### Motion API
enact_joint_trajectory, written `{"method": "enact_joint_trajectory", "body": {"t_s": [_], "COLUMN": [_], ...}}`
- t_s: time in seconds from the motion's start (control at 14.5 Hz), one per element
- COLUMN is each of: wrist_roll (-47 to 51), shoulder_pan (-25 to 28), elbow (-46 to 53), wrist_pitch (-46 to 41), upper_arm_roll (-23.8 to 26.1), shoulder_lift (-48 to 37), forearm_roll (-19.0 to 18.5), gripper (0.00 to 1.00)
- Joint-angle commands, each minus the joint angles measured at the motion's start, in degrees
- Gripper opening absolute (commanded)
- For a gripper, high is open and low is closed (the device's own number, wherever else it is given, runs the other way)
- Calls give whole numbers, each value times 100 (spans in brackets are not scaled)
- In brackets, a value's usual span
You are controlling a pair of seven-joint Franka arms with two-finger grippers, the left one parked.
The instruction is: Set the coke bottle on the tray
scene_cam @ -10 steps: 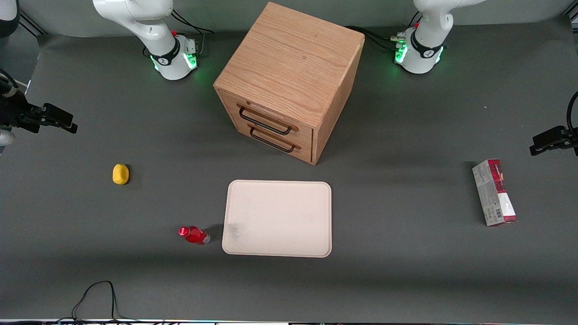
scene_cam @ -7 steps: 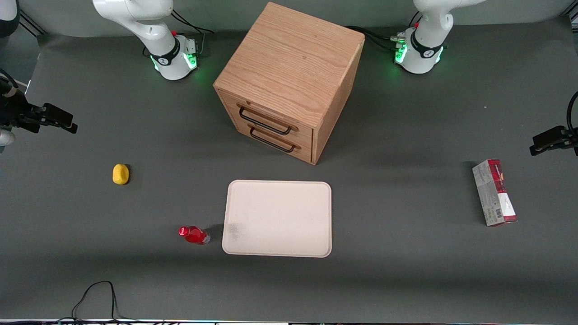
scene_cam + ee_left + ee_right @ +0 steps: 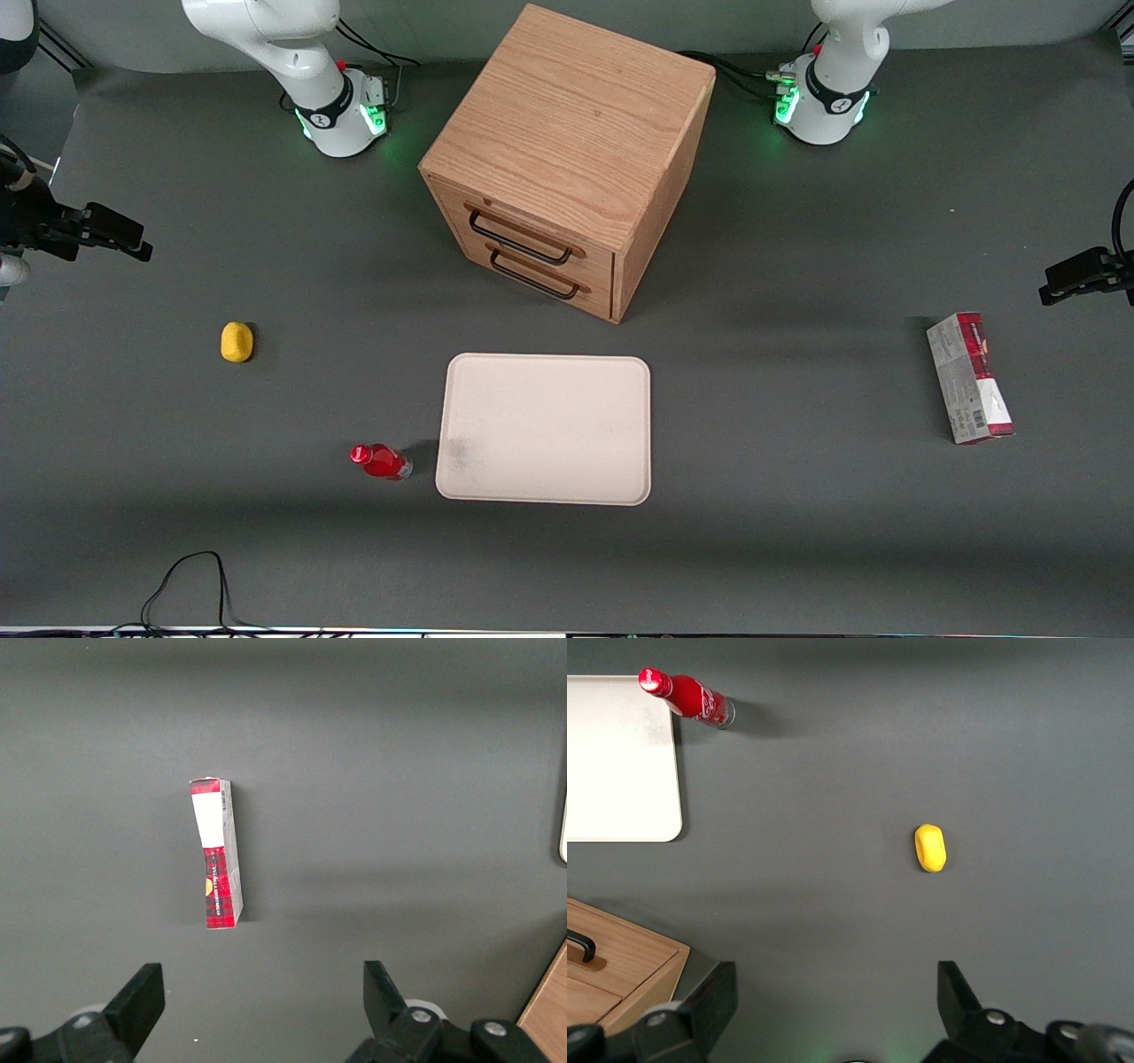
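Front view: gripper (image 3: 120,239) high at the working arm's end of the table, holding nothing. Bottle (image 3: 381,462) upright on the table, just beside the tray (image 3: 545,429) — not on it.
Right wrist view: fingers (image 3: 957,997) spread wide; lemon (image 3: 930,848) apart from the bottle (image 3: 685,695).

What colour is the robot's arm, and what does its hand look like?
The working arm is glossy white with rounded shells, a black band and green lights glowing at its base, plus black cables trailing off. Its hand is black and blocky, with two flat, wedge-shaped fingers, set apart, high above the table near the yellow lump.
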Motion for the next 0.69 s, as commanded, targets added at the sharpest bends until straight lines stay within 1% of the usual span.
{"method": "enact_joint_trajectory", "body": {"t_s": [0.0,0.35,0.55,0.62], "wrist_roll": [-110,-22,40,231], "shoulder_pan": [28,115,519,668], "elbow": [31,67,180,329], "wrist_pitch": [-81,-28,112,121], "upper_arm_roll": [-19,43,60,60], "shoulder_lift": [6,173,304,410], "forearm_roll": [3,73,73,82], "gripper": [100,100,100,100]}}
